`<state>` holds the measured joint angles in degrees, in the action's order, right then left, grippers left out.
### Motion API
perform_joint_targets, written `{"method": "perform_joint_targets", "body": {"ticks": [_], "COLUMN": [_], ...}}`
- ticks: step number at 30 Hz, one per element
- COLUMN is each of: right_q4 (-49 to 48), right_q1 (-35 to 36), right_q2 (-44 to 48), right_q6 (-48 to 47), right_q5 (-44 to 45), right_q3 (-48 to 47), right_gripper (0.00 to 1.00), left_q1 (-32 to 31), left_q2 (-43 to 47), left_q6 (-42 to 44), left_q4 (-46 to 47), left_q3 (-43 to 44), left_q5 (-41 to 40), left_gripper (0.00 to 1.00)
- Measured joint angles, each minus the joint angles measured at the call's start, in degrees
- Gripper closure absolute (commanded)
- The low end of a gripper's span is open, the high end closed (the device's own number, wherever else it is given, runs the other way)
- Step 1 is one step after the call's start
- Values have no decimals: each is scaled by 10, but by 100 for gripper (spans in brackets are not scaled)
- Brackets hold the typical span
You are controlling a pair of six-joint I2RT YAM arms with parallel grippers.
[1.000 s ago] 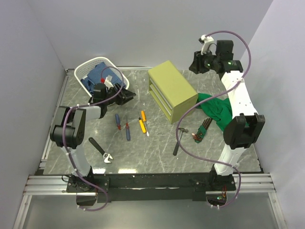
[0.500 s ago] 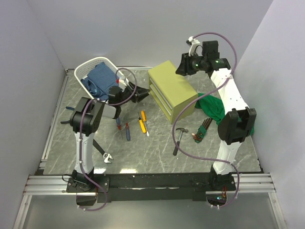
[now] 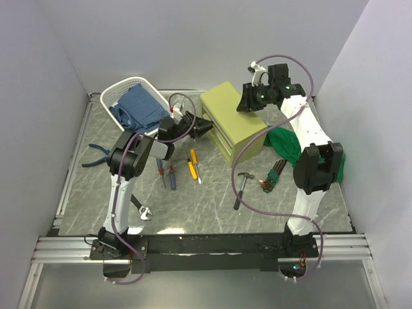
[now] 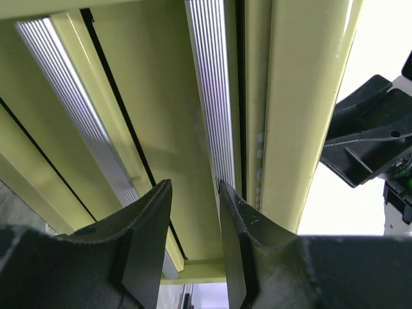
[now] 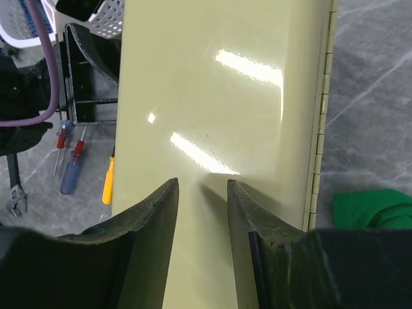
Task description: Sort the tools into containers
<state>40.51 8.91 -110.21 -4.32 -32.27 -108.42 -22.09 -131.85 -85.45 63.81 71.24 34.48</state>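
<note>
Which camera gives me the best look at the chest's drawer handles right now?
Left wrist: both ribbed silver drawer handles fill the frame. Top external shows the chest front only small; right wrist sees just its lid.

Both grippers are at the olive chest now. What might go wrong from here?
1. In the left wrist view, the upper silver handle lines up with one finger of the left gripper, not the gap; closing may miss or slip off it.
2. The right gripper hangs open over the top of the chest; whether it presses down is unclear. If it does not, a pull on the handle may drag the whole chest toward the screwdrivers.
</note>
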Motion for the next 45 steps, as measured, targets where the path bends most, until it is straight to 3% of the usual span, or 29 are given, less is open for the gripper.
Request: {"method": "perform_joint_targets", "body": {"ticks": [9, 25, 45], "right_q4": [-6, -41, -60], "right_q1": [5, 10, 10], "right_q2": [-2, 2, -3], "right_q6": [-4, 6, 15], "right_q5": [14, 9, 3], "right_q3": [10, 30, 34], "right_gripper": [56, 54, 54], "left_q1": [-6, -14, -23], "left_q2": [-29, -25, 4], "left_q6": [-6, -8, 18], "left_q4": [2, 14, 15], "left_q3": [45, 25, 9], "left_q5": [-3, -14, -14], "left_gripper": [58, 54, 59]}}
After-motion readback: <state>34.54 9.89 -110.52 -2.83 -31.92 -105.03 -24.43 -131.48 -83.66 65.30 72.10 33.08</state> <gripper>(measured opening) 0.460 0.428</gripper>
